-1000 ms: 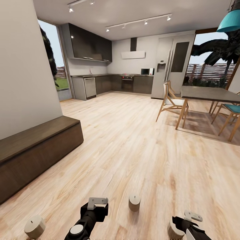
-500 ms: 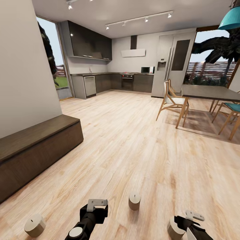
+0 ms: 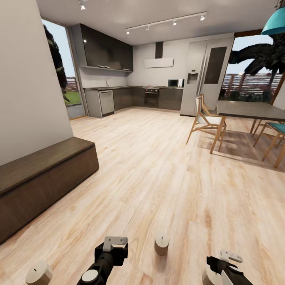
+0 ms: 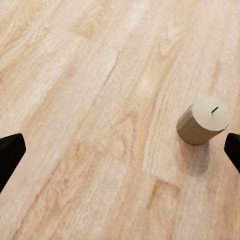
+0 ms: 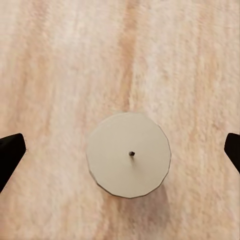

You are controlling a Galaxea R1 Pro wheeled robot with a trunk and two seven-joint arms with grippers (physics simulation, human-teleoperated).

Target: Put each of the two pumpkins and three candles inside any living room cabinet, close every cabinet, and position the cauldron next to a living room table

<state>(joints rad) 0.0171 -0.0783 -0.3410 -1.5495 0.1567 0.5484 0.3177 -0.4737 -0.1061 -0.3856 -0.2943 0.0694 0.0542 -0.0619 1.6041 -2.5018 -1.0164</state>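
Head view takes in a wide room with a pale wood floor (image 3: 158,174) running back to a kitchen (image 3: 130,95) of dark cupboards along the far wall. A tall fridge (image 3: 204,77) stands at the kitchen's right end. On the right a dining table (image 3: 247,111) has wooden chairs (image 3: 206,118) around it, and a teal lamp (image 3: 275,23) hangs above.

Along the left wall sits the cabinet (image 3: 43,174), a long, low, dark-brown unit, with its flat fronts shut.

Both arms reach in at the lower edge. The left gripper (image 3: 114,242) hangs over bare floor, and the left wrist view shows its two dark fingertips (image 4: 11,155) far apart at the picture's opposite edges, so the jaws stand wide. The right gripper (image 3: 229,259) sits low at the right; the right wrist view shows its fingertips (image 5: 10,152) likewise spread wide, with a candle between them on the floor below.

Three candles stand upright on the floor, well apart from each other. The middle candle (image 3: 161,244) stands between the two arms, just right of the left gripper; the left wrist view shows it (image 4: 204,121) off toward one fingertip. The left candle (image 3: 38,273) is near the lower left corner. The right candle (image 3: 211,276) lies directly under the right gripper, centred between the fingertips in the right wrist view (image 5: 129,155), its small wick visible.
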